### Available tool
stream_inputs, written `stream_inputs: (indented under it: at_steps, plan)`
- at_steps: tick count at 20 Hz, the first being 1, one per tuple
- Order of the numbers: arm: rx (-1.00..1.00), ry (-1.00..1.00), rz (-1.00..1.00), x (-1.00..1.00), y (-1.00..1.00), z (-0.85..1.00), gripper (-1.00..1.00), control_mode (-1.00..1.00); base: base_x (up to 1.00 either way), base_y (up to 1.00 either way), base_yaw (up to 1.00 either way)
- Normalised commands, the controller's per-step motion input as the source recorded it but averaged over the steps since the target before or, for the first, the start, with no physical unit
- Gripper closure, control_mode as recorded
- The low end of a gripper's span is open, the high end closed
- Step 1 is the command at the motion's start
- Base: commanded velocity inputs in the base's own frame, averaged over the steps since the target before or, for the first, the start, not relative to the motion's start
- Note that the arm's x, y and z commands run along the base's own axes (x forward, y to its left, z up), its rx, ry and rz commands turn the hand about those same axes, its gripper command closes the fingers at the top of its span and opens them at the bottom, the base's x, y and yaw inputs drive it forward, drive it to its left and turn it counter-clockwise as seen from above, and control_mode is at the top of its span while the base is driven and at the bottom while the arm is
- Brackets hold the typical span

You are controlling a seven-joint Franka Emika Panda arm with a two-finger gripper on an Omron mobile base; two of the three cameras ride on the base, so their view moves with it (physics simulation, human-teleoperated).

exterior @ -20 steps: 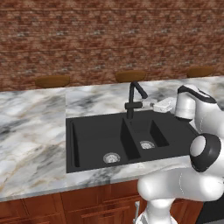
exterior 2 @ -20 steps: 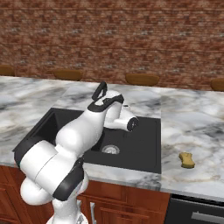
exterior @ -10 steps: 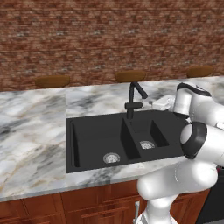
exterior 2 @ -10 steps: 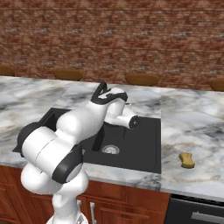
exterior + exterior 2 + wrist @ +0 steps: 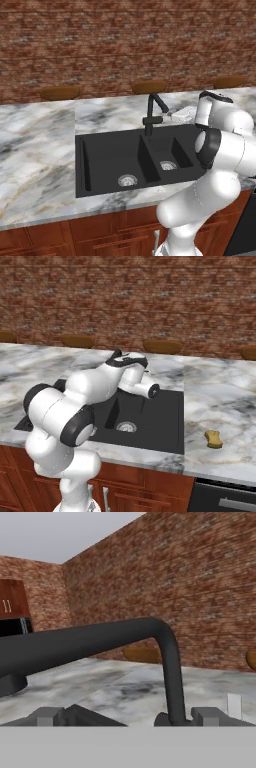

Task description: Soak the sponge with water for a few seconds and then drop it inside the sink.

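Note:
The yellow sponge (image 5: 214, 439) lies on the marble counter to the right of the black double-basin sink (image 5: 160, 423). My gripper (image 5: 175, 116) hovers behind the narrower basin of the sink (image 5: 105, 160), right beside the black faucet (image 5: 152, 112). In the hand view the gripper (image 5: 127, 717) is open, and the faucet's curved black pipe (image 5: 167, 657) passes close in front of it between the fingertips (image 5: 47, 714). Nothing is held. The water is out of view.
The brick wall (image 5: 125, 45) rises just behind the counter. Brown stool seats (image 5: 60, 92) show beyond the counter's far edge. My arm's white elbow (image 5: 65, 411) hangs over the sink's left side. Marble counter (image 5: 35, 145) stretches to the left of the sink.
The arm's elbow has swung and folded closer over the sink, while the open hand has stayed by the faucet. The sponge has not moved.

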Motion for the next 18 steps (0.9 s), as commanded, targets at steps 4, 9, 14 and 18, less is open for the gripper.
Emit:
stream_inputs:
  at_steps: [4, 9, 14, 18]
  plan:
    - [0.00, 0.00, 0.00, 0.17, -0.03, -0.02, -1.00, -1.00, 0.00, 0.00, 0.00]
    - [0.00, -0.01, 0.00, 0.09, -0.07, -0.04, -1.00, -1.00, 0.00, 0.00, 0.00]
    - [0.00, -0.01, 0.00, 0.05, -0.06, -0.05, -1.00, -1.00, 0.00, 0.00, 0.00]
    - [0.00, 0.00, 0.00, 0.00, 0.00, -0.06, -1.00, -1.00, 0.00, 0.00, 0.00]
